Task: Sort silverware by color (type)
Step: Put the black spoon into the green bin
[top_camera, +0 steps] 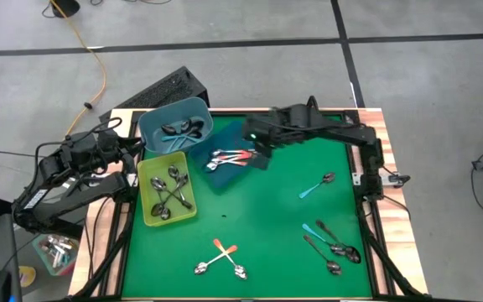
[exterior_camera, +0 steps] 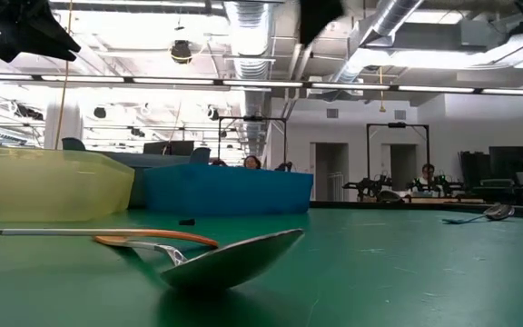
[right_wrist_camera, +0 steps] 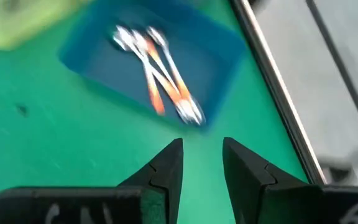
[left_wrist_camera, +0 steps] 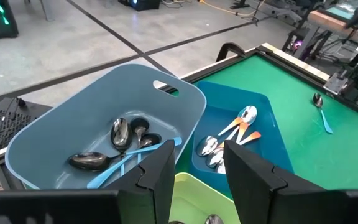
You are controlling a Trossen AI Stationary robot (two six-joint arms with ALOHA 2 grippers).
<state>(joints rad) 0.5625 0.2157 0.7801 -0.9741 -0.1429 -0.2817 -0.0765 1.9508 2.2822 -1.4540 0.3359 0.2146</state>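
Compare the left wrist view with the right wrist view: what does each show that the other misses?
Only the left wrist view shows the light blue bin holding teal-handled spoons and a loose teal-handled spoon on the mat. Only the right wrist view shows the right gripper, empty, fingers apart. Both show the dark blue tray with the orange-handled spoons and the green mat.
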